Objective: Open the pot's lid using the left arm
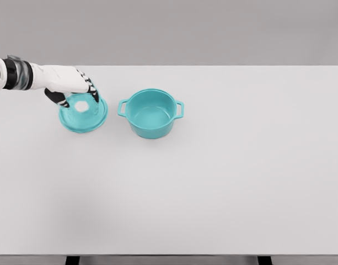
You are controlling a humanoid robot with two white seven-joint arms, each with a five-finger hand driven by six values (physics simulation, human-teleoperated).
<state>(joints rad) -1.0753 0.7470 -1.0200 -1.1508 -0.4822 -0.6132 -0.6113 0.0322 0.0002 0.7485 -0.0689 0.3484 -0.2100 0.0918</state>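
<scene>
A white table (224, 182) fills most of the head view, with a plain grey wall behind its far edge and two dark legs showing under its near edge.

The left arm (25, 76) comes in from the picture's left edge, white with a dark band and a grey cuff near the wrist, and reaches rightward over the far left part of the table.

The pot (150, 113) stands upright on the table, a little left of the middle. It is teal, round, with a small loop handle on each side. Its mouth is open and the bare inside bottom shows.

The lid (84, 113) is off the pot and sits to the pot's left, apart from it, with a strip of table between them. It is teal like the pot, with a pale round patch at its centre where the knob is. Whether it rests flat on the table or is held just above it cannot be told.

The left hand (72, 87) is over the lid's far edge. Its dark-tipped fingers (93, 94) curl down around the knob area, grasping the lid.
</scene>
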